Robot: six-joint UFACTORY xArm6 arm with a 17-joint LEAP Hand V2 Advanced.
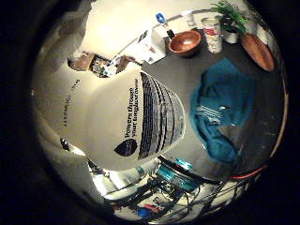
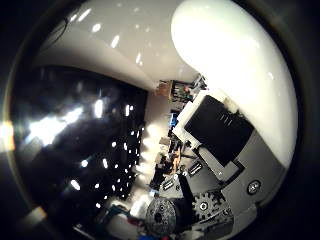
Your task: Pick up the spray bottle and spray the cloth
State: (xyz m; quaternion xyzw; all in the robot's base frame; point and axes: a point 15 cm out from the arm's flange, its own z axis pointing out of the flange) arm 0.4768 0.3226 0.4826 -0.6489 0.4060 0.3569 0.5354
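Bottle (image 1: pixel 126 122) close vs hand (image 2: pixel 220 165) palm, cloth (image 1: pixel 222 108) beside.

Spray bottle (image 1: pixel 126 117): smooth white plastic, glossy, printed label. Cloth (image 1: pixel 222 105): soft teal fabric, matt, rumpled. Table (image 1: pixel 187 75): dark, smooth, slight sheen. Bowl (image 1: pixel 185 43): brown wood, polished. Cup (image 1: pixel 212 33): opaque, whitish, red print. Hand (image 2: pixel 220 150): matt black and white plastic, metal gear.

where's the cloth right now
The teal cloth lies crumpled on the dark table, beyond the white bottle, near the wooden bowl.
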